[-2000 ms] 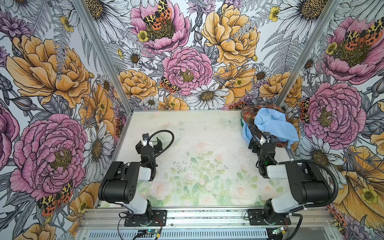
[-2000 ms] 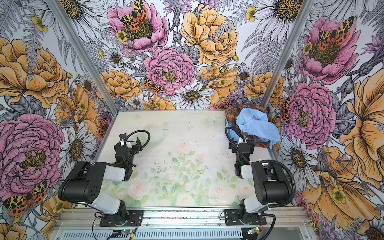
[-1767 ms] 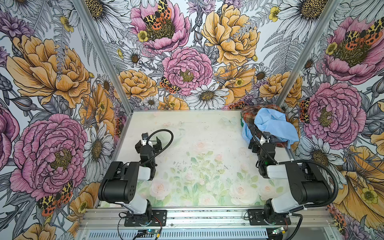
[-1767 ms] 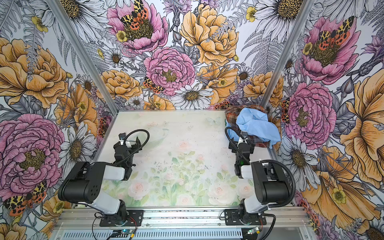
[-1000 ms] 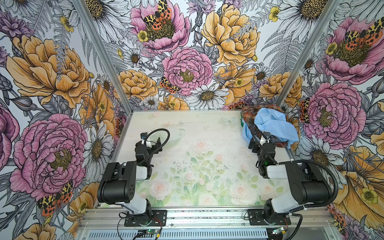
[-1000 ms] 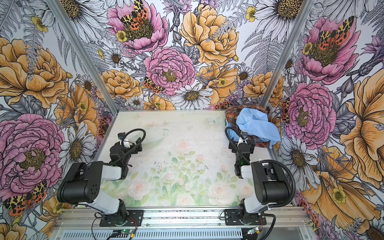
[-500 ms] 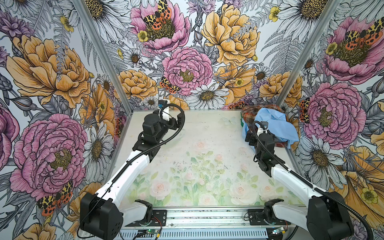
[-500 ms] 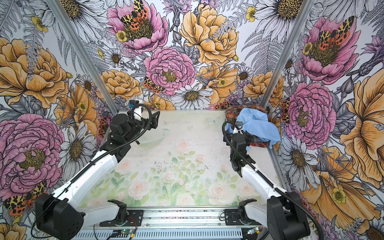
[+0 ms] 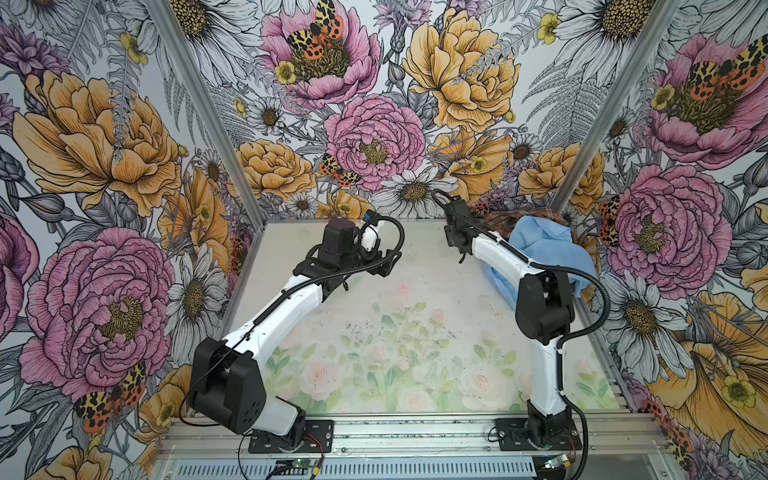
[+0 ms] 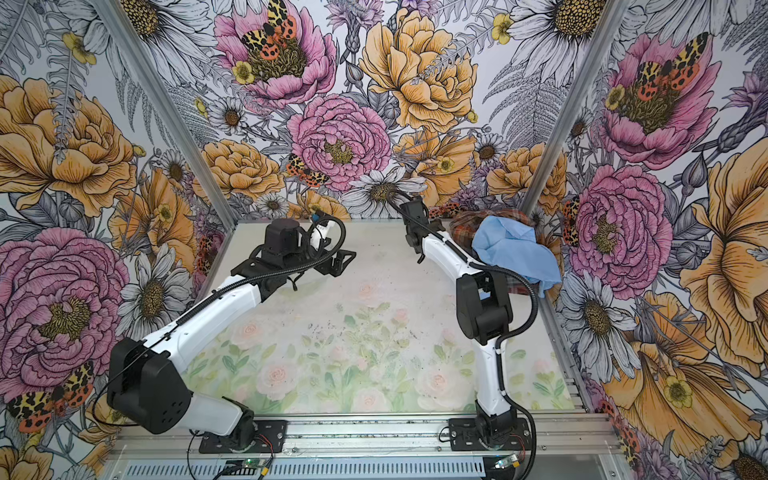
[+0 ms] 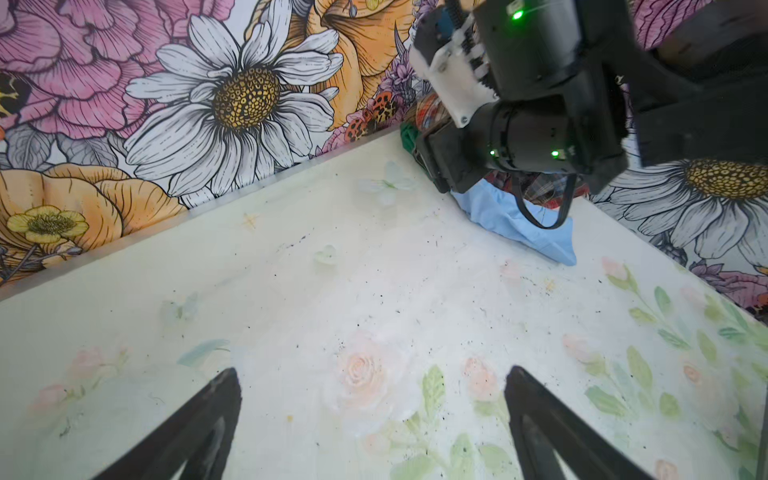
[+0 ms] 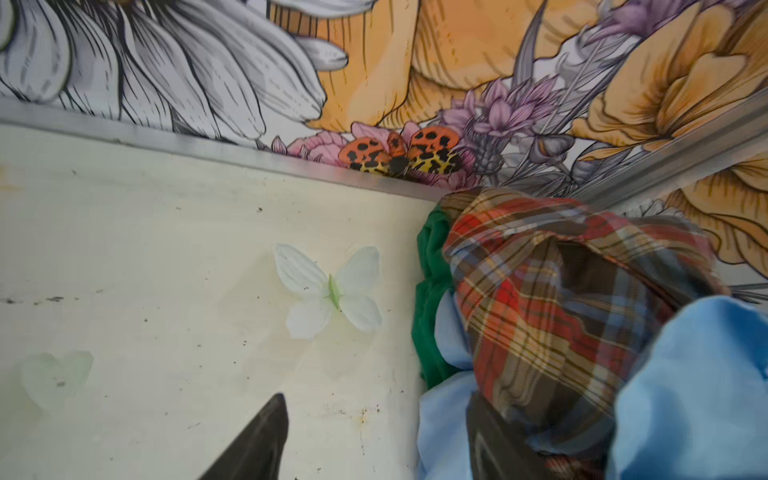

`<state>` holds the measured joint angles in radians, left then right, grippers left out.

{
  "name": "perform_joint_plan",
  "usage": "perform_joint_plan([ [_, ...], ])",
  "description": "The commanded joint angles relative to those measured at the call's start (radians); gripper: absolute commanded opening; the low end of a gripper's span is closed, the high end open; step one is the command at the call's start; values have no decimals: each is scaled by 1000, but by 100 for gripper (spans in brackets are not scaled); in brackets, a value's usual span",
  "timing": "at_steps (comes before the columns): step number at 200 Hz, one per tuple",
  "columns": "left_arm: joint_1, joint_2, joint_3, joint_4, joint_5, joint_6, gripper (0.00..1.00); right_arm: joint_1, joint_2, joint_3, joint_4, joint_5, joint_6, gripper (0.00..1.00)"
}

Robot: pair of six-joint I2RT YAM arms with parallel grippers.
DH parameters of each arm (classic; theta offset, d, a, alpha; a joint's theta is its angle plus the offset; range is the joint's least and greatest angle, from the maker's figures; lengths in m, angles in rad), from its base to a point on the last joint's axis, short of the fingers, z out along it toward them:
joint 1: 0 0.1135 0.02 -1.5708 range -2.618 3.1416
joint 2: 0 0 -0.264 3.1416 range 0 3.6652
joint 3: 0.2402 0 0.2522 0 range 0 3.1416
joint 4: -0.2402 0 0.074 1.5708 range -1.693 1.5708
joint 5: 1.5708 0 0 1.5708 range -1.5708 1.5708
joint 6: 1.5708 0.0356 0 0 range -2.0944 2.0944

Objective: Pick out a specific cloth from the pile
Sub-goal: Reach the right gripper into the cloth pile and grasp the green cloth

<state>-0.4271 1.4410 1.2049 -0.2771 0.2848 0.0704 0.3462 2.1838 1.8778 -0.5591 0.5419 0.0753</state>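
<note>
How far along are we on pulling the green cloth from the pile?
Done: right gripper is at the pile edge, jaws apart. In hand: nothing gripped; the green cloth lies tucked beneath the plaid. To do: grasp it and pull it free. The left gripper hangs open over the table.

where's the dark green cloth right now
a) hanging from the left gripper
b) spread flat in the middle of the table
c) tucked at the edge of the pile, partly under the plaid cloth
c: the right wrist view shows the dark green cloth peeking out at the pile's edge, beneath the plaid cloth.
</note>
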Motion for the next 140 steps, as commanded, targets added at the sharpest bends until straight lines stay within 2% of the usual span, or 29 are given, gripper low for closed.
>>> perform_joint_plan([
  [1, 3, -97, -38, 60, -40, 26, 99, -13, 84, 117, -156, 26, -85, 62],
  [24, 9, -123, -82, 108, -71, 15, 99, -17, 165, 193, -194, 38, -147, 60],
  [73, 17, -104, -75, 123, -26, -28, 99, -36, 323, 359, -235, 188, -275, 55],
  [83, 17, -102, -79, 131, -20, -33, 99, -40, 351, 392, -234, 196, -302, 53],
  [104, 19, -93, -80, 133, -26, -32, 99, -47, 388, 443, -254, 195, -319, 41],
  [140, 34, -85, -76, 133, -18, -50, 99, -62, 411, 456, -255, 191, -327, 38],
])
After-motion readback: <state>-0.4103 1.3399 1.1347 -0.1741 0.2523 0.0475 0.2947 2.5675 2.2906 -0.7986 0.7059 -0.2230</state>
